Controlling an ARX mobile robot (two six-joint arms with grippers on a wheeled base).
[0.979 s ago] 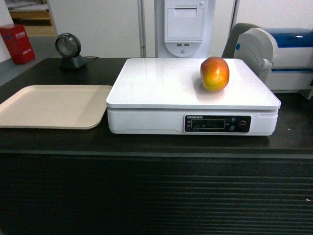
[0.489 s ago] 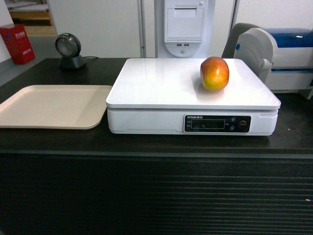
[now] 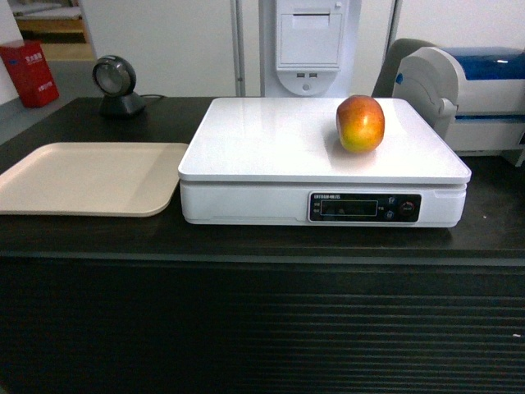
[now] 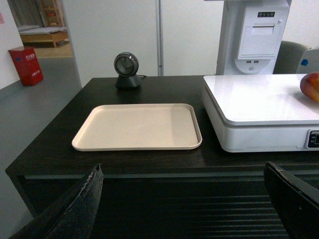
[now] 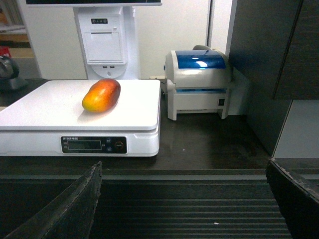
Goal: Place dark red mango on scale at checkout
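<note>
at the far left we see a red box on the floor behind the checkout, and just right of it a round black scanner standing on the back of the dark counter top. nearer to us a flat beige tray lies on the counter, just beside the left edge of the scale. the scale's white platform carries the dark red mango, which rests on its right rear part, red on top and orange-yellow lower down, lying on its side in the right wrist view. behind the scale stands a white receipt kiosk. right of the scale a grey label printer with a blue lid sits on the counter, apart from the scale. our left gripper and right gripper both hang in front of the slatted counter face with fingers spread wide, holding nothing, well apart from the mango.
</note>
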